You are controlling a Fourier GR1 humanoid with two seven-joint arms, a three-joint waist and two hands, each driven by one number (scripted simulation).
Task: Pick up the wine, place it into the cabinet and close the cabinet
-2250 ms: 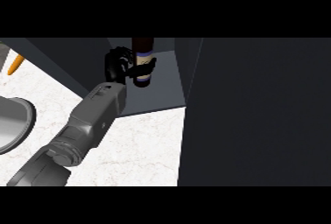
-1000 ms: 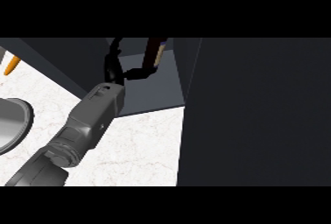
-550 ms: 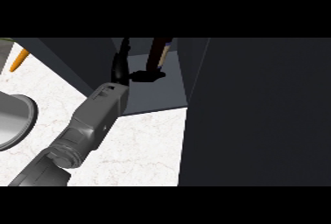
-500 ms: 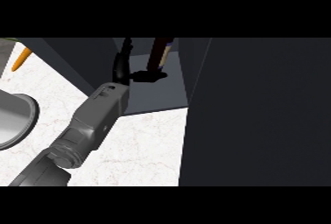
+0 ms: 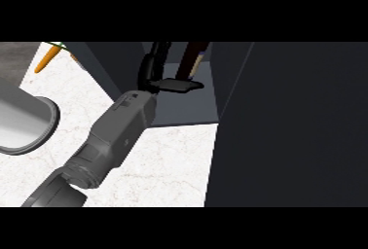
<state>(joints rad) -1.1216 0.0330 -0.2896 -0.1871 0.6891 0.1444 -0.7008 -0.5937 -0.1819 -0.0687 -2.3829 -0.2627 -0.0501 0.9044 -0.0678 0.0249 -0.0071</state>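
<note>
The wine bottle (image 5: 192,57), dark red, leans to the right inside the open cabinet (image 5: 183,109), cut off by the top of the view. My left hand (image 5: 153,73) reaches into the cabinet just left of the bottle. Its fingers are straight and point away from me, and the thumb (image 5: 179,85) sticks out to the right in front of the bottle's base. The hand is open, not wrapped around the bottle. I cannot tell whether the thumb touches the bottle. My right hand does not show.
The open cabinet door (image 5: 302,121) fills the right side as a tall dark panel. A grey metal pot (image 5: 22,126) sits at the left edge of the marble counter (image 5: 165,160). An orange carrot (image 5: 45,60) lies at the far left.
My left hand was curled round the bottle inside the cabinet; its fingers have since straightened and come off it. The bottle has tipped to the right in the cabinet.
</note>
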